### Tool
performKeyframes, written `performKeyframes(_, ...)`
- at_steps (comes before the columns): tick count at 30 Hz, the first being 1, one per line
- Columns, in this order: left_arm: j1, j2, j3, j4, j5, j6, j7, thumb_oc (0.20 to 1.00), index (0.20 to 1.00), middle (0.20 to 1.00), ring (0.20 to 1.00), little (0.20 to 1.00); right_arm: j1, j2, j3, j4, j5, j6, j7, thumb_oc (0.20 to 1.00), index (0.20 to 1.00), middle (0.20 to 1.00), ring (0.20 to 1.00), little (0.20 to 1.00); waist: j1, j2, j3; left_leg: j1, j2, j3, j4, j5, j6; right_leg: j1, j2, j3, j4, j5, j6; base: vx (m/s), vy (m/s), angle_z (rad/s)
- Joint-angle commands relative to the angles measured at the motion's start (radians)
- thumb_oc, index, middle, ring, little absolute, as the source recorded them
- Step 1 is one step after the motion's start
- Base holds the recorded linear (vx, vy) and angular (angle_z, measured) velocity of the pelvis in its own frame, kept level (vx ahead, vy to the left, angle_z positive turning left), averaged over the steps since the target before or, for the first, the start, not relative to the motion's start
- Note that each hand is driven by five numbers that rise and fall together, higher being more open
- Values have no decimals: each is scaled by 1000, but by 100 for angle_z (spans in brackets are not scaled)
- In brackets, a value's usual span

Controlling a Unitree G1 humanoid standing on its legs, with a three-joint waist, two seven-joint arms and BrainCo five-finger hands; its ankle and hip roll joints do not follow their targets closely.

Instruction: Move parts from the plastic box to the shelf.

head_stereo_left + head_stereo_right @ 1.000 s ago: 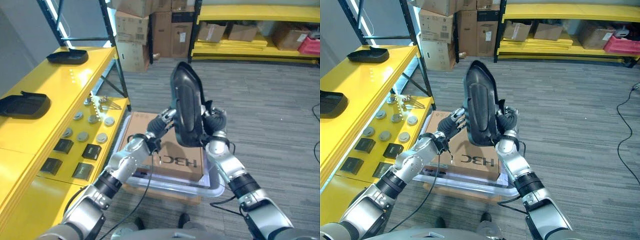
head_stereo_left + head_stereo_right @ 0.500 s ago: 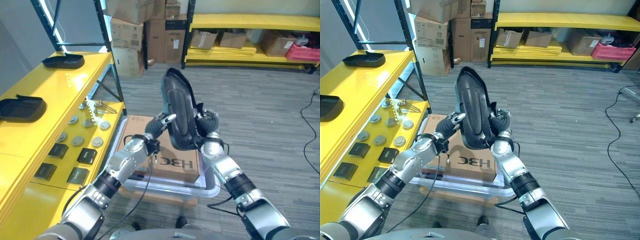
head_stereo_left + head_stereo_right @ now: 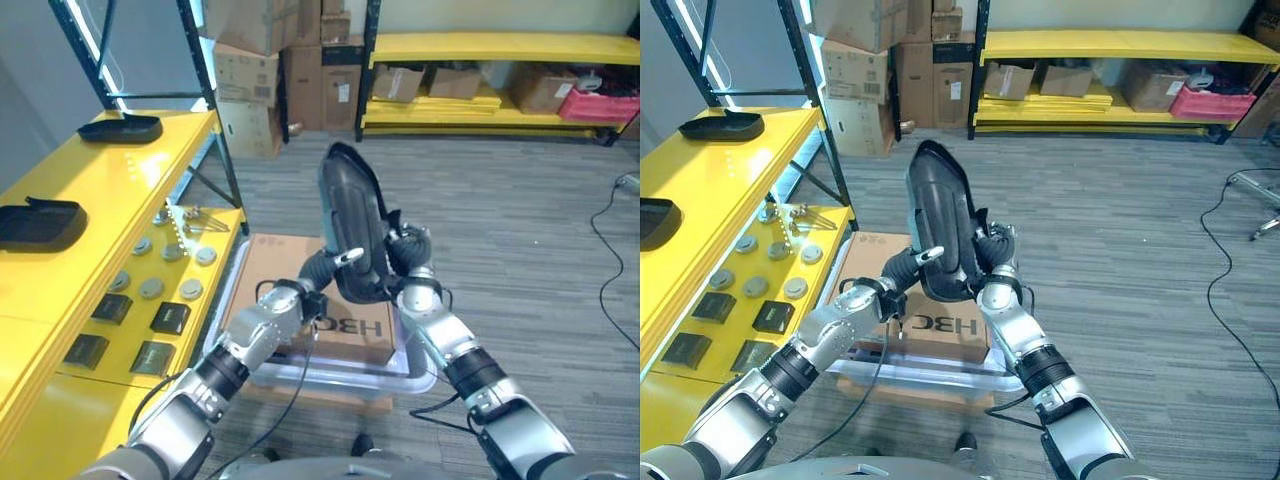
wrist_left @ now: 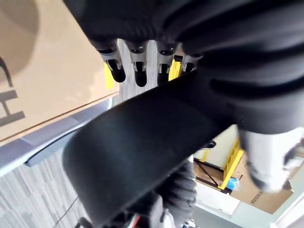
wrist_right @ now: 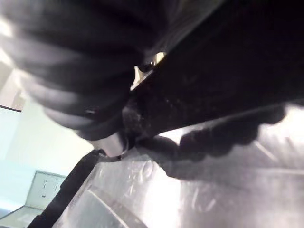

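A long black moulded part (image 3: 352,215) stands almost upright in the air between my two hands, above the brown cardboard box (image 3: 275,265) that lies in the clear plastic box (image 3: 420,378). My right hand (image 3: 408,255) grips its lower right edge with curled fingers. My left hand (image 3: 322,268) rests against its lower left side with fingers nearly straight; in the left wrist view those fingertips (image 4: 116,71) lie along the part (image 4: 142,137). The yellow shelf (image 3: 110,190) runs along the left.
Two black parts (image 3: 120,128) (image 3: 38,222) lie on the shelf's top. Its lower step holds round discs (image 3: 150,288) and small black blocks (image 3: 170,318). A black rack post (image 3: 205,110) rises beside it. Stacked cartons (image 3: 250,60) and a yellow rack (image 3: 500,45) stand at the back.
The camera has shifted, so the whole scene sits differently. The part stays upright between both hands, and my left hand has slid slightly lower on it.
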Motion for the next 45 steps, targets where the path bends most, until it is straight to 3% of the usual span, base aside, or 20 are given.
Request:
performKeyframes(1,-106,-65,-56,67,48,-39,-20,1000,1000,1000,1000,1000,-165,29,14,-9,4,-34,7,200,200,200,200,200,17,-16,-62,-13,36,-64,29,-50,-32,40,-65,12,33,-101,106,0,0,0)
performKeyframes(2,-105,-66,-62,69,53,-45,-23,1000,1000,1000,1000,1000,-164,32,17,-8,1,-34,8,200,200,200,200,200,17,-16,-61,-12,35,-64,29,-51,-31,39,-65,12,34,-101,106,0,0,0)
performKeyframes(3,-105,-67,-68,67,51,-50,-20,429,429,429,429,429,-167,35,19,-8,-1,-29,8,200,200,200,200,200,17,-16,-60,-12,35,-65,30,-52,-31,39,-65,13,35,-102,106,0,0,0)
performKeyframes(5,-105,-67,-74,63,45,-59,-19,200,200,200,200,200,-169,41,27,-10,1,-21,2,200,200,200,200,200,17,-16,-61,-11,34,-66,30,-52,-31,39,-65,13,36,-103,106,0,0,0)
performKeyframes(19,-123,-67,-94,28,74,-89,-15,200,200,200,200,200,-189,58,59,-4,10,-14,-14,200,200,200,200,200,21,-15,-61,-5,33,-68,34,-56,-30,44,-65,9,40,-105,105,0,0,0)
performKeyframes(28,-153,-53,-105,-46,148,-147,-17,200,200,200,200,200,-191,61,66,-21,18,-24,-4,200,200,200,200,200,18,-16,-61,-2,33,-70,32,-56,-30,44,-65,11,43,-107,104,0,0,0)
performKeyframes(29,-155,-51,-108,-55,143,-150,-10,200,200,200,200,200,-190,62,67,-23,25,-36,1,504,504,504,504,504,18,-15,-60,-2,33,-70,31,-56,-30,44,-64,10,43,-107,104,0,0,0)
performKeyframes(30,-158,-48,-110,-68,137,-148,0,200,200,200,200,200,-191,63,69,-28,29,-44,4,1000,1000,1000,1000,1000,18,-15,-59,-1,34,-70,30,-56,-30,45,-64,10,42,-107,104,0,0,0)
performKeyframes(34,-164,-43,-109,-93,131,-153,18,200,200,200,200,200,-192,69,68,-50,32,-47,5,1000,1000,1000,1000,1000,18,-15,-59,0,33,-71,28,-56,-30,47,-65,8,39,-106,104,0,0,0)
performKeyframes(45,-171,-20,-63,-135,149,-259,59,200,200,200,200,200,-161,66,47,-45,117,-68,31,1000,1000,1000,1000,1000,19,-15,-62,4,30,-71,19,-53,-30,50,-64,6,31,-103,102,0,0,0)
